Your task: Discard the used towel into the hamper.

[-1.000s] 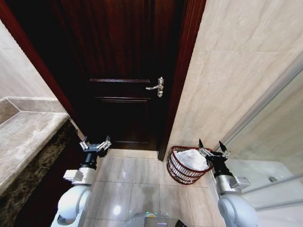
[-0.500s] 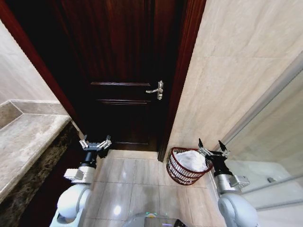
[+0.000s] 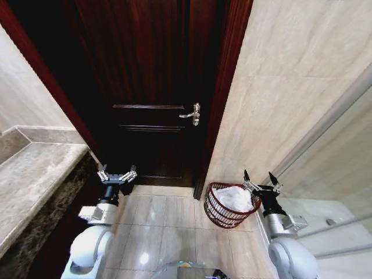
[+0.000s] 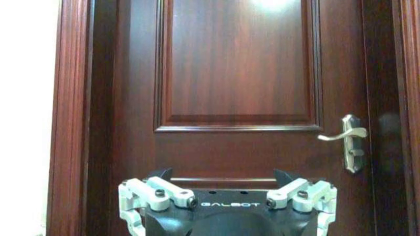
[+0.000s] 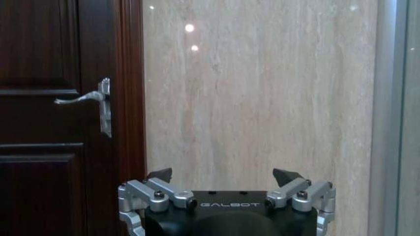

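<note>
"GALBOT" is printed on both wrist housings. The hamper (image 3: pixel 226 205) stands on the floor tiles (image 3: pixel 168 232) at the foot of the wall, just right of the door (image 3: pixel 151 87), with the white towel (image 3: pixel 235 197) inside; its far base is hidden. Right gripper (image 3: pixel 258 181) hangs spread beside the hamper's rim, empty. Left gripper (image 3: pixel 117 174) hangs spread before the door, empty.

Bright overhead light, glare spots on wall tile (image 5: pixel 262 98) and floor (image 3: pixel 143 257); door (image 3: pixel 145 87) dim; head view edges warped
</note>
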Available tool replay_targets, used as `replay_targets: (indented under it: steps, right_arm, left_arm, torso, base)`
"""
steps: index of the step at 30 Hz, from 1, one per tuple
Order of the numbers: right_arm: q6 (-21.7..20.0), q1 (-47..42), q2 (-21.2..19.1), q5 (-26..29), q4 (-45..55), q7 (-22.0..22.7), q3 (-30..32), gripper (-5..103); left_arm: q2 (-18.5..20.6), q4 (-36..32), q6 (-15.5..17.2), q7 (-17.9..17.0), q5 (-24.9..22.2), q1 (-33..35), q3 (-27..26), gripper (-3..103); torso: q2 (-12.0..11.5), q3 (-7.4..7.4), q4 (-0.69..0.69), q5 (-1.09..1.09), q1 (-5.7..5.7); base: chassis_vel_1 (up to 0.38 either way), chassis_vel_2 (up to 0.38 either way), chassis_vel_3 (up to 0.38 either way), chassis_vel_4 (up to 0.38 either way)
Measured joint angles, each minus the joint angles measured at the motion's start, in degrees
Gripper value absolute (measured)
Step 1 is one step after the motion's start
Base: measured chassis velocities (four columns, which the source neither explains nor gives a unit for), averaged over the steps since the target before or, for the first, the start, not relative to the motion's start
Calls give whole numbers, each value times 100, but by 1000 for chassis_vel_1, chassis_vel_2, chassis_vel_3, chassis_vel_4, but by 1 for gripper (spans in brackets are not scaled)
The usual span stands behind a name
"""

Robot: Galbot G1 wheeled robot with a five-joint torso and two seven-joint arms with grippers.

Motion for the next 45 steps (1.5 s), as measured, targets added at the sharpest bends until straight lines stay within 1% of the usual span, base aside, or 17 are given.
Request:
replay_targets:
  steps: [1, 3, 5, 8, 10, 14, 15, 21, 22, 26, 28, 38, 40, 41, 42, 45]
  right_arm:
    - [0, 0, 0, 0, 0, 0, 0, 100]
    - [-15, 17, -21, 12, 4, 1, 2, 100]
    - [-15, 19, -28, 17, 4, 1, 2, 100]
    - [-16, 20, -54, 39, 4, 1, 15, 100]
    - [-16, 19, -57, 45, 4, 1, 18, 100]
    - [-16, 12, -84, 82, 4, 1, 50, 100]
    - [-16, 12, -84, 82, 4, 1, 50, 100]
    - [-19, 21, -117, 130, 5, -1, 74, 100]
    - [-19, 21, -117, 130, 5, -1, 74, 100]
    - [-18, 19, -125, 145, -14, -6, 82, 100]
    - [-18, 19, -126, 146, -16, -7, 83, 100]
    - [-9, 23, -184, 208, -72, -16, 134, 100]
    - [-9, 25, -191, 214, -75, -20, 141, 100]
    - [-11, 28, -197, 224, -80, -25, 147, 100]
    - [-11, 28, -197, 224, -80, -25, 147, 100]
    - [-20, 34, -202, 229, -92, -38, 155, 100]
  left_arm:
    - [0, 0, 0, 0, 0, 0, 0, 100]
    - [-1, -26, 13, -1, 2, 7, 0, 100]
    - [-1, -33, 19, -1, 2, 10, 0, 100]
    - [-2, -59, 45, -2, 10, 15, 3, 100]
    - [-1, -62, 49, -2, 12, 15, 3, 100]
    - [-13, -109, 86, -5, 38, 5, 22, 100]
    - [-13, -109, 86, -5, 38, 5, 22, 100]
    - [-42, -138, 95, -7, 73, 15, 29, 100]
    - [-42, -138, 95, -7, 73, 15, 29, 100]
    - [-66, -151, 95, -12, 101, 34, 14, 100]
    - [-71, -153, 95, -12, 104, 35, 14, 100]
    - [-115, -168, 103, -33, 184, 38, 36, 100]
    - [-117, -168, 103, -34, 185, 38, 37, 100]
    - [-119, -168, 94, -34, 185, 38, 38, 100]
    - [-119, -168, 94, -34, 185, 38, 38, 100]
    - [-122, -138, -54, -80, 196, 34, 59, 100]
  torso:
    - [0, 0, 0, 0, 0]
    - [88, 48, 0, 0, 40]
    - [104, 56, 0, 0, 48]
    - [226, 123, 0, 0, 103]
    - [247, 135, 0, 0, 112]
    - [423, 238, 0, 0, 186]
    - [423, 238, 0, 0, 186]
    - [613, 343, 0, 0, 271]
    - [613, 343, 0, 0, 271]
    - [786, 436, 0, 0, 351]
    - [808, 449, 0, 0, 360]
    - [1153, 639, 0, 0, 514]
    - [1190, 658, 0, 0, 532]
    - [1239, 685, 0, 0, 555]
    - [1239, 685, 0, 0, 555]
    - [1347, 746, 0, 0, 602]
  base:
    - [0, 0, 0, 0]
    - [0, 0, 0, 0]
    - [0, 0, 0, 0]
    - [0, 0, 0, 0]
    - [0, 0, 0, 0]
    - [0, 0, 0, 0]
    - [0, 0, 0, 0]
    - [0, 0, 0, 0]
    - [0, 0, 0, 0]
    - [0, 0, 0, 0]
    - [0, 0, 0, 0]
    - [0, 0, 0, 0]
    - [0, 0, 0, 0]
    - [0, 0, 0, 0]
    - [0, 0, 0, 0]
    - [0, 0, 0, 0]
